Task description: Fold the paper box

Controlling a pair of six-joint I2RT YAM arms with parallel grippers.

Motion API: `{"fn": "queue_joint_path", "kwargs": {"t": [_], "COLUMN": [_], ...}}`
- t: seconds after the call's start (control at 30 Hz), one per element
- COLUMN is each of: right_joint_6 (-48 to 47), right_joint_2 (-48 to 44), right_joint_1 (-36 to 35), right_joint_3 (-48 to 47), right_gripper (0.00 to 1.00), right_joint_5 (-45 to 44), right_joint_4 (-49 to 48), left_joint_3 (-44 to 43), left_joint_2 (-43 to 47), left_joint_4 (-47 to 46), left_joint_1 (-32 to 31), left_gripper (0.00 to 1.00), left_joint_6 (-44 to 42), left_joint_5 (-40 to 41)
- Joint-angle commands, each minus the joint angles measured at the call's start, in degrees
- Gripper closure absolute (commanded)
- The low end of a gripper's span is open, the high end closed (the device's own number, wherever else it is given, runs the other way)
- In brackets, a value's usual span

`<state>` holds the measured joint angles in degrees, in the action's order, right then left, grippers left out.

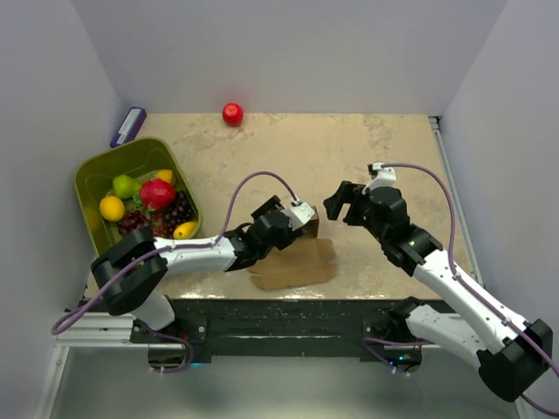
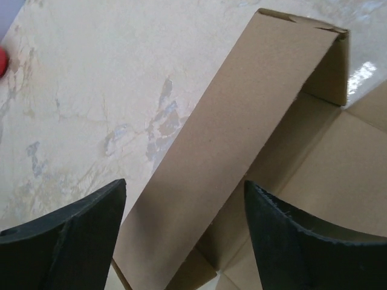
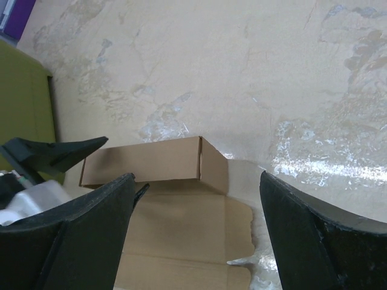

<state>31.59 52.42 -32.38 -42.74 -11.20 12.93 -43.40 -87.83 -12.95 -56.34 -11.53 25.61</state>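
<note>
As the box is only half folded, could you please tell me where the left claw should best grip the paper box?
Probably the raised long wall of the paper box, pinched across its broad top panel. It stands upright, while the other panels lie flat on the table, offering no edge. The left claw hangs open over that wall.

Occlusion list, as I see it from my station:
1. Paper box [image 1: 297, 266]: from above, most of its raised wall is lost under the left gripper [image 1: 301, 220].
2. Red item [image 2: 2, 61]: cut by the left-wrist picture's edge, so I cannot identify it.
3. Green bin [image 3: 24, 103] and purple item [image 3: 17, 13]: slivers only at the right-wrist picture's edge.
</note>
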Motion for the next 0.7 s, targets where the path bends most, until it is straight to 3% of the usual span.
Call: {"fn": "queue_joint_path", "kwargs": {"t": [0.0,0.23,0.47,0.67], "right_joint_6": [-1.10,-1.62,-1.63,1.80], "right_joint_2": [-1.54,-1.54,-0.48,-1.36], "right_joint_1": [0.21,0.13,0.21,0.21], "right_joint_3": [-0.76,-3.40,-7.88,-7.62], "right_gripper": [0.14,0.14,0.13,0.13], "right_joint_5": [-0.84,0.12,1.18,2.85], "right_joint_4": [0.43,5.16,14.83,18.01], "left_joint_3": [-3.71,-5.37,-10.56,-11.79], "left_joint_2": [-3.74,-6.12,-10.87,-10.69], "left_joint_4": [-3.40,-4.02,5.38,9.95], "left_joint_1": [-0.62,-0.53,2.54,4.21], "left_gripper": [0.23,0.49,0.63,0.66], "left_joint_6": [-2.10,0.63,8.78,15.21], "left_joint_5": [8.13,11.65,12.45,11.84]}}
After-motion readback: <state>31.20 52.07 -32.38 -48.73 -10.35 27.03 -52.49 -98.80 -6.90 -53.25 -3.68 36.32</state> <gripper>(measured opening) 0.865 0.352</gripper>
